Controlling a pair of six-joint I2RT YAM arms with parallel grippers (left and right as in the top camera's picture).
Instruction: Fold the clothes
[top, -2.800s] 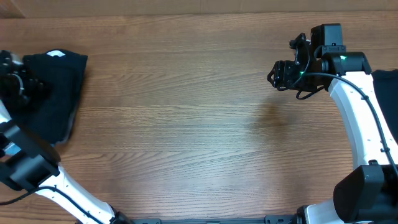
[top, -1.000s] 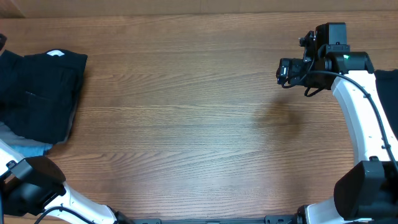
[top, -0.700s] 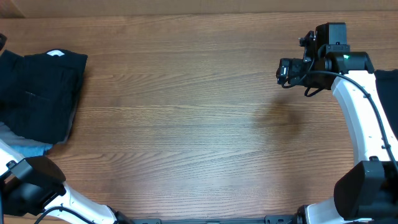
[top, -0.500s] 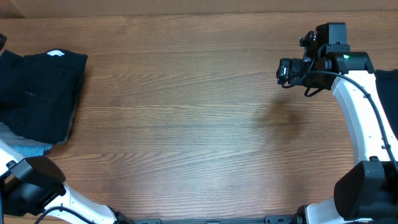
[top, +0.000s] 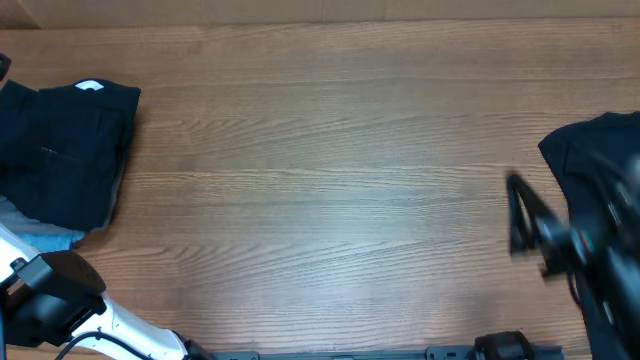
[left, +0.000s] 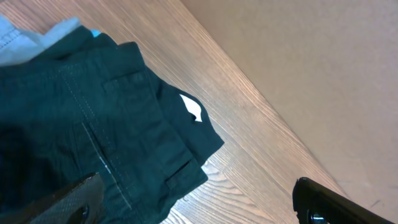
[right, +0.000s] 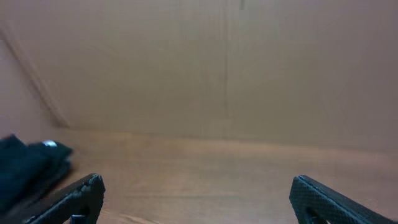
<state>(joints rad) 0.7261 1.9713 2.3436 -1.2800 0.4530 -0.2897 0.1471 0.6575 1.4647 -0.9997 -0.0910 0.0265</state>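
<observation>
Spreading its jaws wide with nothing between them, the left gripper (left: 194, 210) shows only its 2 dark fingertips (left: 71, 200) at the bottom corners of the wrist view. Just ahead of and below them lie the clothes (left: 81, 137), a black stack folded flat on the wooden table (left: 261, 162). A white neck label (left: 193, 109) sits on the stack's far edge, and a light-blue garment (top: 50, 238) peeks from under the stack. The right gripper (right: 202, 205) is likewise wide and empty, facing across bare wood toward a cardboard wall (right: 224, 68), with the folded stack far off to its left. Overhead it is a dark blur, so its exact pose cannot be told. 1 more black garment (top: 590, 150) lies loose just beside it at the table's edge.
</observation>
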